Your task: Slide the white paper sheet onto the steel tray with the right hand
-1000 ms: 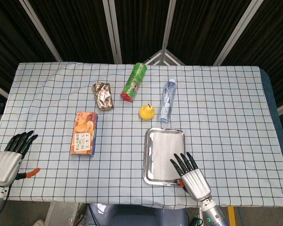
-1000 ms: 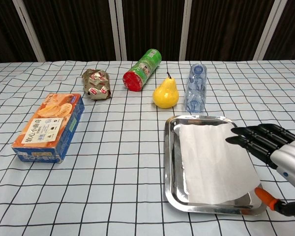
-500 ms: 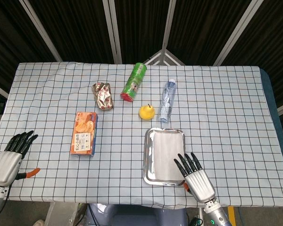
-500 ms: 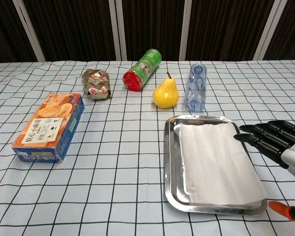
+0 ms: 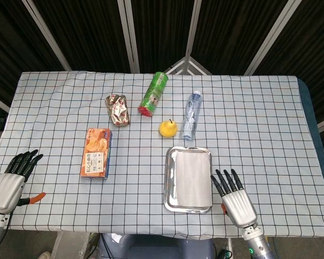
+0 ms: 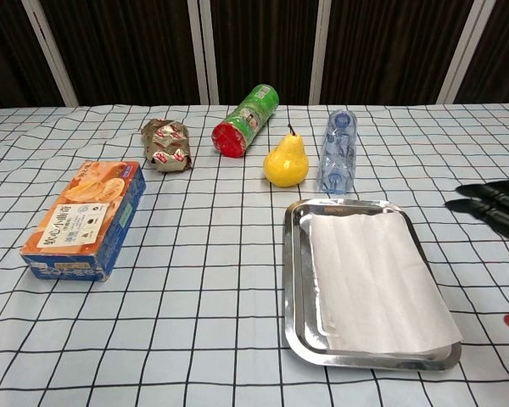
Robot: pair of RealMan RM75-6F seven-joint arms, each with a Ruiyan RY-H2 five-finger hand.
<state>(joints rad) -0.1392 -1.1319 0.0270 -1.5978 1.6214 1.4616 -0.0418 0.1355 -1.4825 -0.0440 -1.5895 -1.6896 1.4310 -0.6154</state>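
Observation:
The white paper sheet [image 5: 193, 175] [image 6: 377, 284] lies flat inside the steel tray [image 5: 169, 183] [image 6: 294, 280] near the table's front edge, with its near right corner reaching over the rim. My right hand [image 5: 236, 198] hovers to the right of the tray, apart from it, fingers spread and holding nothing; in the chest view only its dark fingertips [image 6: 492, 203] show at the right border. My left hand [image 5: 12, 179] hovers at the front left corner of the table, fingers extended and empty.
Behind the tray lie a yellow pear [image 5: 168, 128] [image 6: 287, 161], a clear bottle [image 5: 191, 115] [image 6: 338, 153] and a green can [image 5: 153, 94] [image 6: 246, 119]. A foil packet [image 5: 117, 109] [image 6: 166, 144] and an orange snack box [image 5: 98, 152] [image 6: 86, 216] lie to the left.
My right hand has drawn off the tray and paper toward the right. The paper stays in the tray. The left hand has not moved.

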